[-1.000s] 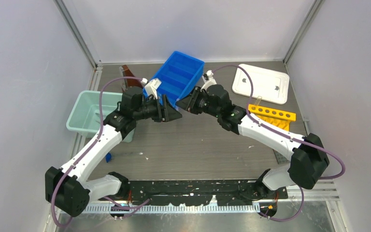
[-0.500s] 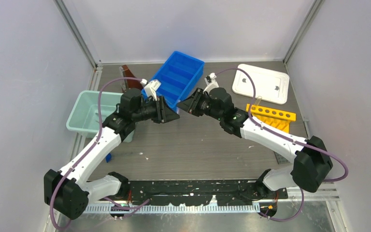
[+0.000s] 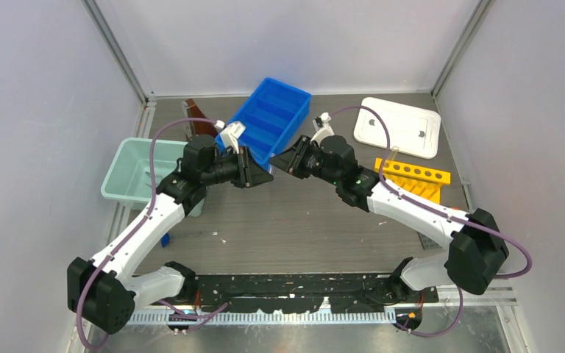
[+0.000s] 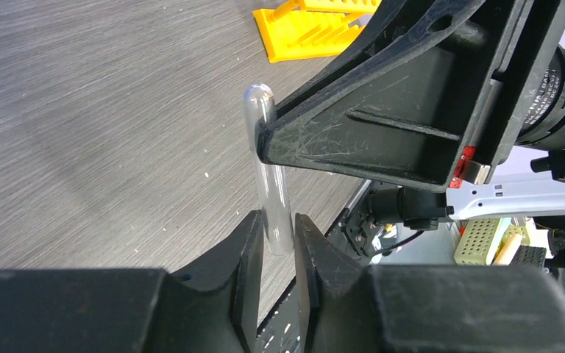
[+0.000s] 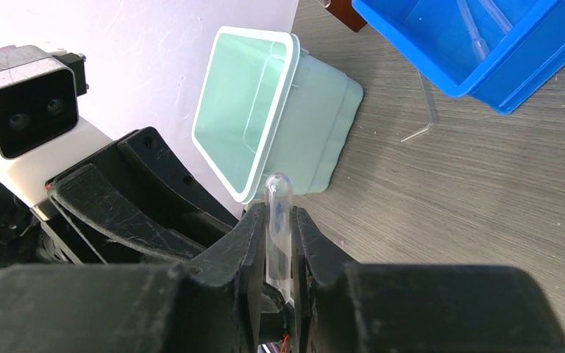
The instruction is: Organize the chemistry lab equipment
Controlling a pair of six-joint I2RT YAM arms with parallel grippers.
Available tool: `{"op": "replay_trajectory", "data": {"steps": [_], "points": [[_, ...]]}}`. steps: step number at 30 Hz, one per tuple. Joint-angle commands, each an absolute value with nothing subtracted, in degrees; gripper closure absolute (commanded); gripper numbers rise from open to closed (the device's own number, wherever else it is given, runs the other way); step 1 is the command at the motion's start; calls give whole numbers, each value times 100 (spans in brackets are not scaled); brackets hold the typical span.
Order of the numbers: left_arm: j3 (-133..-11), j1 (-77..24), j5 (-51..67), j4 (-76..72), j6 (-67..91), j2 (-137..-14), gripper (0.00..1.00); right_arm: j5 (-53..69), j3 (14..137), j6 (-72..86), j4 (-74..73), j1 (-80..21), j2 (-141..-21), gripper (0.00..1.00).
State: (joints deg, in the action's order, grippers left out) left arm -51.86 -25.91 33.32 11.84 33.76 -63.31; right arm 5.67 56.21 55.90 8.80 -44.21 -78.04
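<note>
At mid-table, tip to tip: left gripper (image 4: pixel 278 243) and right gripper (image 5: pixel 279 228). Both pinching one clear glass tube (image 4: pixel 272 184), left fingers (image 4: pixel 246 250) pressed on one end, right fingers (image 5: pixel 254 239) clamped near the other. Held off the wood-grain table (image 3: pixel 294 228), roughly level. Farther out at 3 o'clock, yellow holed rack (image 3: pixel 414 176) lying on the table; at 9 o'clock, pale green tub (image 3: pixel 136 173). Beyond, at 12 o'clock, blue bin (image 3: pixel 271 118) with thin clear pieces (image 5: pixel 478 40) inside. At 2 o'clock, near the back wall, white lid (image 3: pixel 397 126) lying flat.
</note>
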Motion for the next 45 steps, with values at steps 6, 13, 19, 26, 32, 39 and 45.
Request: {"op": "replay_trajectory", "data": {"steps": [6,13,19,26,32,39,45], "points": [[-5039,-2615,3536,719,3165,-6152,85,786,5852,5464,847,-4456,-7495,76],[-4923,-2619,3555,901,2916,-5943,85,1375,6594,4672,-578,-4197,-7353,53],[-4802,-2672,3820,888,2821,-5817,86,2262,7285,4285,-1937,-3516,-7399,44],[-4782,-2875,3892,887,2634,-5781,87,3341,8073,3681,-2974,-3197,-7779,44],[-4772,-2917,3885,914,2558,-5798,87,3640,8068,3672,-2979,-3213,-8045,44],[-4757,-2926,3893,958,2506,-5783,87,3807,7822,3667,-2790,-3384,-8285,44],[-4755,-2930,3941,958,2492,-5824,87,3879,7712,3864,-2410,-3456,-8448,51]]}}
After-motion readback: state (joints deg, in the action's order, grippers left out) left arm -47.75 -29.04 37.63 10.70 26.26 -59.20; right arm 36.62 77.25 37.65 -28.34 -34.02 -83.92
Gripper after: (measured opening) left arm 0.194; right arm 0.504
